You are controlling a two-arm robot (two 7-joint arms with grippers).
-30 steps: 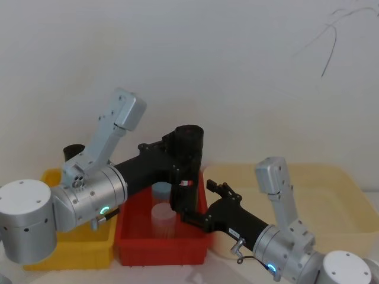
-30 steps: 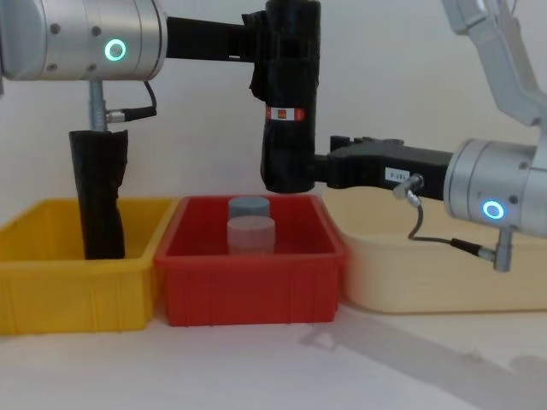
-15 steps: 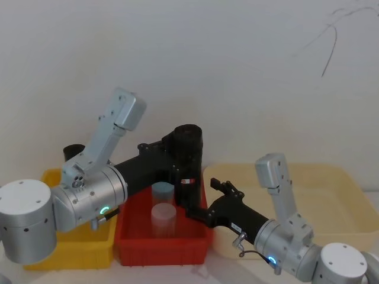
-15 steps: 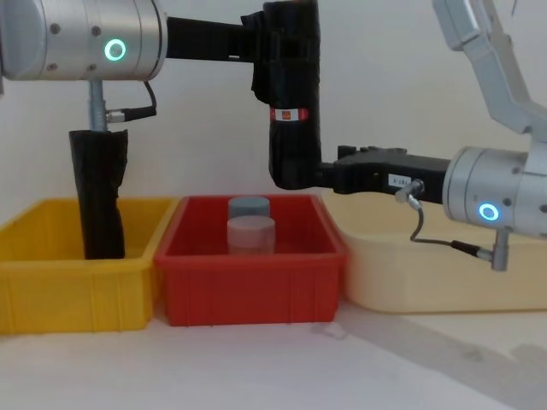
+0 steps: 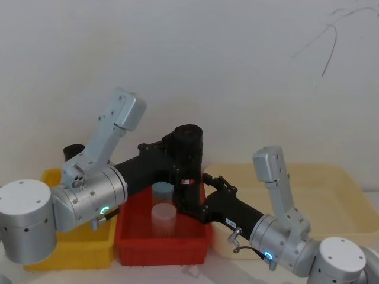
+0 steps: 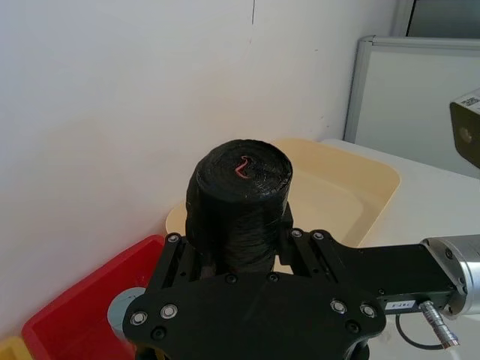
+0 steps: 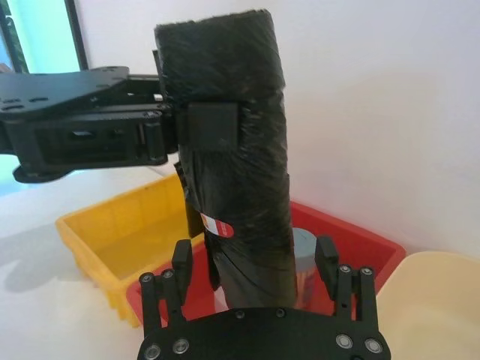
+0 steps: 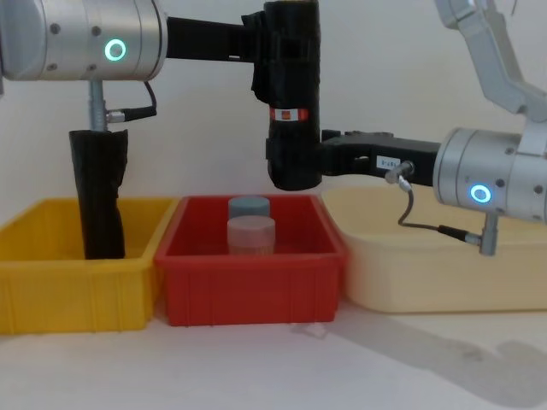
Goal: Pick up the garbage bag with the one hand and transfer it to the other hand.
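Left hand (image 8: 282,47), green ring light, reaches in level from the left and is clamped on the upper part of the garbage bag (image 8: 293,102). The bag is upright in the air above the red bin (image 8: 256,273), with its label band below the left hand's grip.

Right hand (image 7: 253,264), blue ring light, comes in from the right at the bag's lower part, beneath the label. Its fingers (image 7: 181,260) are spread to either side of the roll, with a gap showing on each side.

Two jars (image 8: 250,231) stand in the red bin.

Label (image 8: 289,114) on garbage bag (image 8: 295,145) unreadable
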